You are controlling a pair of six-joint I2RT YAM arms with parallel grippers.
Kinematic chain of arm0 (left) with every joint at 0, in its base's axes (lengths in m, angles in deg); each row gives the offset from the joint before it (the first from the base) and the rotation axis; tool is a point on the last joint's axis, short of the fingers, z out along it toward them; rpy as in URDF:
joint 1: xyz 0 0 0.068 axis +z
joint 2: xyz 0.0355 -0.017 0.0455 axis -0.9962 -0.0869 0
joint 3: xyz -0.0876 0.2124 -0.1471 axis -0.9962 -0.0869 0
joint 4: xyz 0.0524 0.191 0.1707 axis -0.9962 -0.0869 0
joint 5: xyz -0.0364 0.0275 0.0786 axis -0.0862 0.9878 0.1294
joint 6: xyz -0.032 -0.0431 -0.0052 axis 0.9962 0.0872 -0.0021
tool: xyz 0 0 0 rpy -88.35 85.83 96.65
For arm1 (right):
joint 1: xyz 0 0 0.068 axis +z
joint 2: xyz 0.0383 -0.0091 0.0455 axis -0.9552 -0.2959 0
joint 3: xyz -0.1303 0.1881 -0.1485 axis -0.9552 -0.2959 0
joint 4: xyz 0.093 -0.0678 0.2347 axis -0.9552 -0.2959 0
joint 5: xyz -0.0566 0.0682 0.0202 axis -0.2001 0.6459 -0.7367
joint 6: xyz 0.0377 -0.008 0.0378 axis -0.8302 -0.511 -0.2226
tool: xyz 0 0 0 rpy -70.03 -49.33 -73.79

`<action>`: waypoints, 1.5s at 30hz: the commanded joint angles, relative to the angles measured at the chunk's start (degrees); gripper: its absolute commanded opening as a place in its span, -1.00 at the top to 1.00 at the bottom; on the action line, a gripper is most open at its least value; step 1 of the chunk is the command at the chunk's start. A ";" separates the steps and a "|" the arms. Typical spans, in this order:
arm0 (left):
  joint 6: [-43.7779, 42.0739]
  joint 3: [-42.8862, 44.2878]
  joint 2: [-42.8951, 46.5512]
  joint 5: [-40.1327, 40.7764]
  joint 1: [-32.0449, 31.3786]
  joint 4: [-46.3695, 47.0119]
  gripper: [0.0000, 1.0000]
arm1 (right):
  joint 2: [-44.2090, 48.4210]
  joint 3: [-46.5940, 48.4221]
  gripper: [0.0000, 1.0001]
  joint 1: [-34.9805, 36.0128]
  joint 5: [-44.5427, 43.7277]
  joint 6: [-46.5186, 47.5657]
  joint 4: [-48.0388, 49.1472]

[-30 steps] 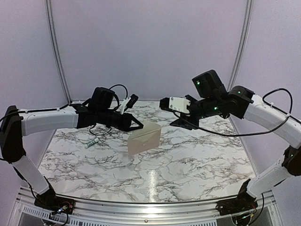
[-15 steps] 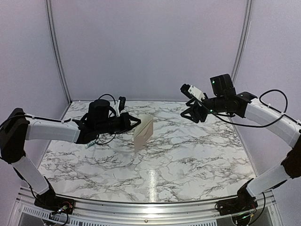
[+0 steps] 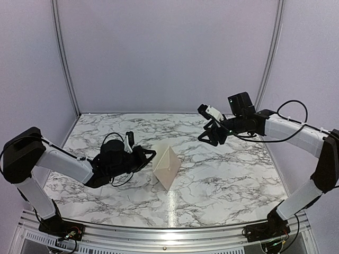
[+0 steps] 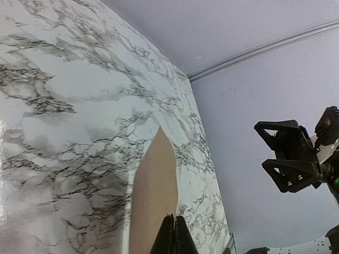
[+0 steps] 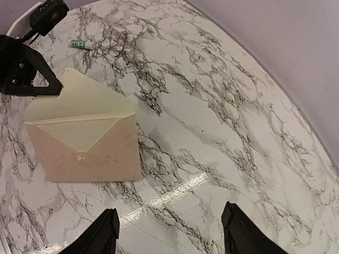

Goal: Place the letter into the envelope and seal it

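Observation:
The cream envelope hangs tilted above the marble table, its triangular flap open and its peach body below. My left gripper is shut on the flap's edge, and in the left wrist view the paper rises edge-on from the closed fingertips. My right gripper hovers open in the air to the right, well apart from the envelope, with nothing between its fingers. The letter is hidden from view.
A small green-and-white glue stick lies on the table beyond the envelope, near the left arm. The lilac back and side walls enclose the table. The right gripper shows dark against the wall in the left wrist view.
My left arm has come down and nearer with the envelope, turning it. My right gripper has drawn back to the right, away from the envelope, and opened wider.

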 commanded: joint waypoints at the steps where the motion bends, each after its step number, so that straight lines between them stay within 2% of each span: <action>1: 4.03 -4.08 0.17 6.18 -0.59 5.63 1.00 | -1.92 -0.35 -0.27 -0.36 3.15 -0.99 1.59; 10: 10.11 -11.39 1.31 15.74 -5.16 1.60 1.00 | -4.43 -2.28 -0.30 1.67 3.43 0.58 2.09; 13: 9.74 -10.29 3.49 20.18 -8.04 -6.72 0.99 | -4.71 -2.59 -0.30 2.78 2.87 1.17 2.00; 16: 7.70 -8.01 5.42 23.46 -9.92 -15.34 0.89 | -4.64 -3.02 -0.30 3.76 2.27 1.95 1.93; 19: 6.81 -6.25 6.47 24.31 -10.59 -22.23 0.86 | -4.64 -3.32 -0.29 4.32 1.92 2.54 1.88; 25: 6.91 -6.15 8.28 23.62 -10.70 -29.34 0.83 | -4.37 -3.67 -0.29 4.66 2.17 3.05 1.52; 28: 7.60 -5.82 8.99 22.76 -10.99 -32.78 0.62 | -4.36 -3.80 -0.29 4.59 2.20 3.35 1.31; 31: 7.54 -4.27 10.41 23.21 -11.35 -39.20 0.16 | -4.26 -3.69 -0.29 4.65 2.18 3.36 0.99; 32: 6.82 -2.71 11.19 24.50 -11.52 -43.58 -0.09 | -4.09 -3.61 -0.29 4.65 2.24 3.37 0.92; 33: 5.30 -1.34 12.31 25.77 -11.57 -47.15 -0.85 | -3.92 -3.65 -0.29 4.63 2.32 3.35 0.88; 34: 3.56 0.17 13.54 27.47 -11.58 -50.84 -0.96 | -3.74 -3.67 -0.30 4.59 2.30 3.43 0.93; 39: -9.59 11.38 16.49 33.13 -10.40 -71.46 -0.98 | -2.52 -2.52 -0.31 4.65 2.29 3.84 0.25; 43: -24.86 17.59 18.40 36.54 -7.63 -75.48 -0.98 | -2.50 1.73 -0.33 4.66 1.69 4.54 -2.08; 45: -30.61 19.23 19.59 36.31 -4.14 -75.38 -0.98 | -3.26 4.57 -0.34 4.49 1.06 5.13 -4.20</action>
